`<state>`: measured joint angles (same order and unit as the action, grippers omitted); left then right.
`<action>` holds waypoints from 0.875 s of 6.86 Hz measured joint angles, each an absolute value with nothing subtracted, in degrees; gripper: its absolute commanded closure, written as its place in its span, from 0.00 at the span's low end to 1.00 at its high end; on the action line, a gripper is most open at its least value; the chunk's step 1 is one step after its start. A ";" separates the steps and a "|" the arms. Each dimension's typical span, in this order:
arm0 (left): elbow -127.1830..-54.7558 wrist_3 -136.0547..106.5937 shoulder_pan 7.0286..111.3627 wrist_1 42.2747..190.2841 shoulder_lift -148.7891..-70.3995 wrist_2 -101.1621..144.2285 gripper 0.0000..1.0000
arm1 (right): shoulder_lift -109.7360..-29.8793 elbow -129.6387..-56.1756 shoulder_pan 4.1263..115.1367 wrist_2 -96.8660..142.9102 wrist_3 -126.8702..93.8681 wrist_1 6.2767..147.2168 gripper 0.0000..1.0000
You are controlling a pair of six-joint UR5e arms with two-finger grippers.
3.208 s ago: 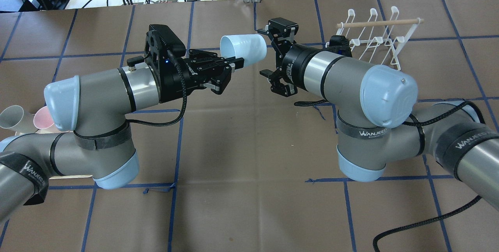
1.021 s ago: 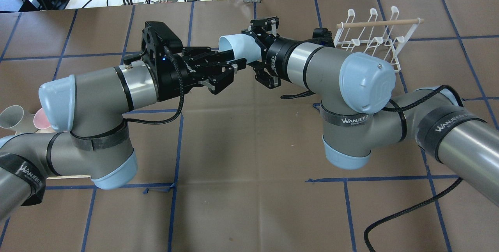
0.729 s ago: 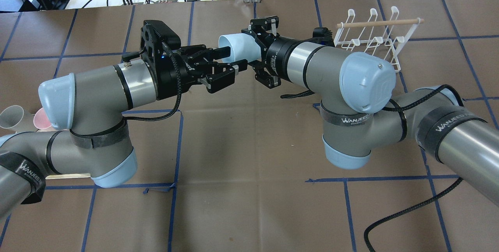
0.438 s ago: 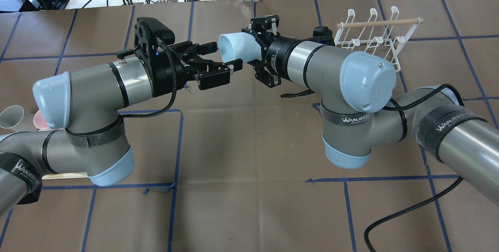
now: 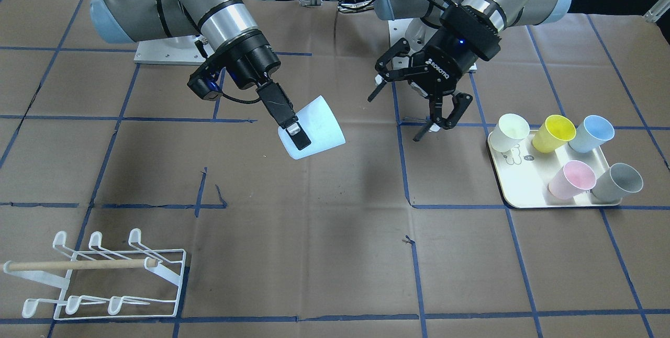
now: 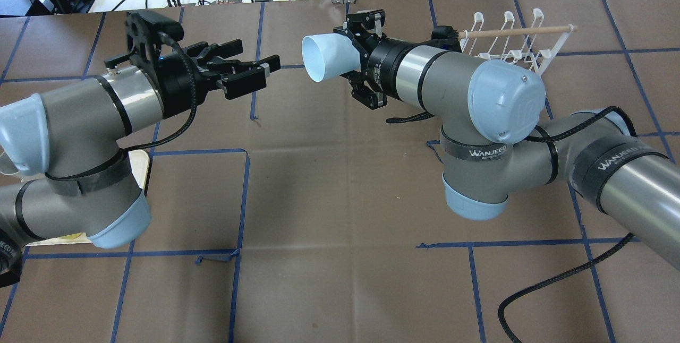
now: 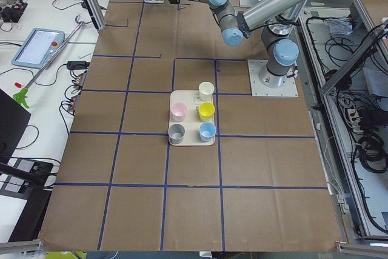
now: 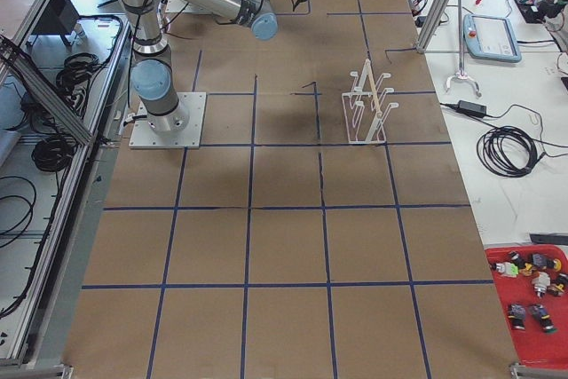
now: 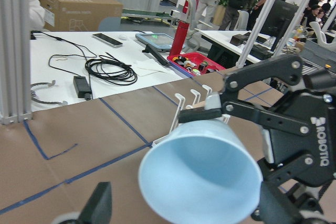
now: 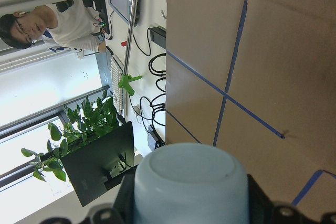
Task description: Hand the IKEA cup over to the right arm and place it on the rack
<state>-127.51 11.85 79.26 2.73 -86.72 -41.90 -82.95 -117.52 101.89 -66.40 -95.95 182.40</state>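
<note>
A pale blue IKEA cup hangs in the air on its side, mouth toward my left arm. My right gripper is shut on its base end. In the front-facing view the cup is held by that gripper above the table's middle. My left gripper is open and empty, a short way clear of the cup's mouth; it also shows in the front-facing view. The left wrist view looks into the cup. The white wire rack stands behind my right arm, and shows in the front-facing view.
A cream tray with several coloured cups stands on my left side, near my left arm's elbow. Cables and gear lie on the white bench beyond the table's far edge. A black cable hangs from my right arm.
My right gripper closed in on the cup's base and shut on it. My left gripper then opened, let the cup go and drew back to the left.
</note>
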 measured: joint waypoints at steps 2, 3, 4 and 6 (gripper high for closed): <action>-124.60 10.28 78.07 10.61 -86.24 -54.67 0.00 | -82.97 -117.15 98.12 -66.38 -85.52 182.44 0.82; -121.09 8.49 78.30 17.52 -86.29 -61.29 0.00 | -83.05 -117.07 95.97 -66.42 -76.27 182.40 0.84; -116.08 6.94 79.21 27.69 -86.55 -67.98 0.00 | -83.10 -117.02 93.72 -66.44 -66.43 182.38 0.89; -104.77 1.90 83.18 51.39 -87.98 -80.78 0.00 | -83.01 -116.56 88.42 -66.73 -48.61 182.90 0.91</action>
<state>-104.77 1.90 83.18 51.39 -87.98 -80.78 -83.01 -116.56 88.42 -66.73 -48.61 182.90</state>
